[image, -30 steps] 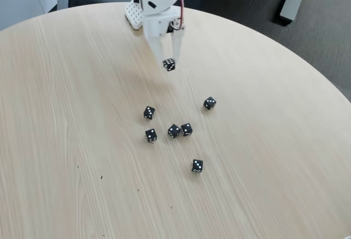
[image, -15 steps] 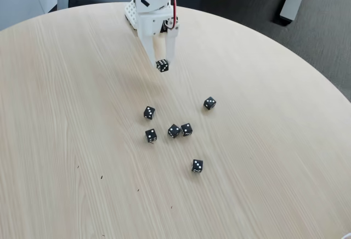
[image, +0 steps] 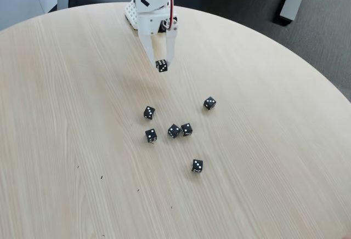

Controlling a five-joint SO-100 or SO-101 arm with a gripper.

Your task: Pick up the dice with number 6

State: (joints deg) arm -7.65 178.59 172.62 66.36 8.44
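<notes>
Already the main part of the job looks done: the white gripper (image: 162,63) hangs over the far middle of the round wooden table (image: 66,85), and its two fingers (image: 170,44) are closed down to a narrow gap with one small black die (image: 162,65) pinched at their tips. That die appears clear of the surface rather than resting on it, though the fixed view looks down at an angle and gives no sure proof of the gap beneath. Its facing side is crowded with white pips, which fits a six, but they are too small to count with certainty. Six other black dice (image: 174,130) lie scattered nearer the camera, well apart from the held one, two of them almost touching in the middle of the group. What seems left, at most, is to keep the grip and carry the die higher. No bowl, tray or box stands anywhere on the table.
</notes>
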